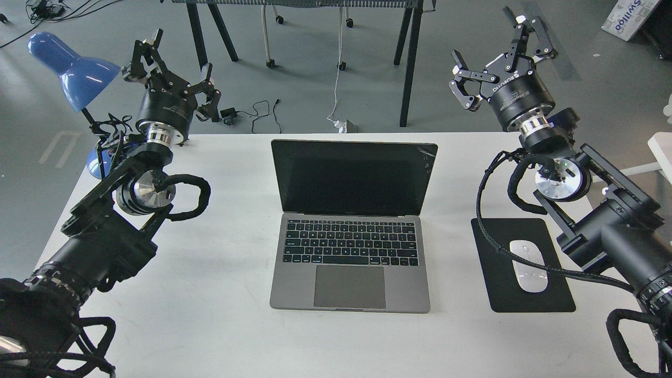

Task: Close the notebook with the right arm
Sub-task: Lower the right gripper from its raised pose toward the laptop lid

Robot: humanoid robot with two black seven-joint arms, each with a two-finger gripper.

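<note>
The notebook (350, 252), a space-grey laptop with a black keyboard and large trackpad, stands open in the middle of the white table (220, 315). Its black screen (353, 176) is upright and faces me. My right gripper (499, 58) is raised beyond the table's far right corner, well to the right of the screen and apart from it, with its fingers spread open and empty. At the far left my left gripper (170, 68) is also raised, open and holding nothing.
A black mouse pad (530, 294) with a white mouse (528, 265) lies right of the notebook, under my right arm. A blue desk lamp (71, 68) stands at the far left corner. Table legs, chair castors and cables are on the floor beyond the far edge.
</note>
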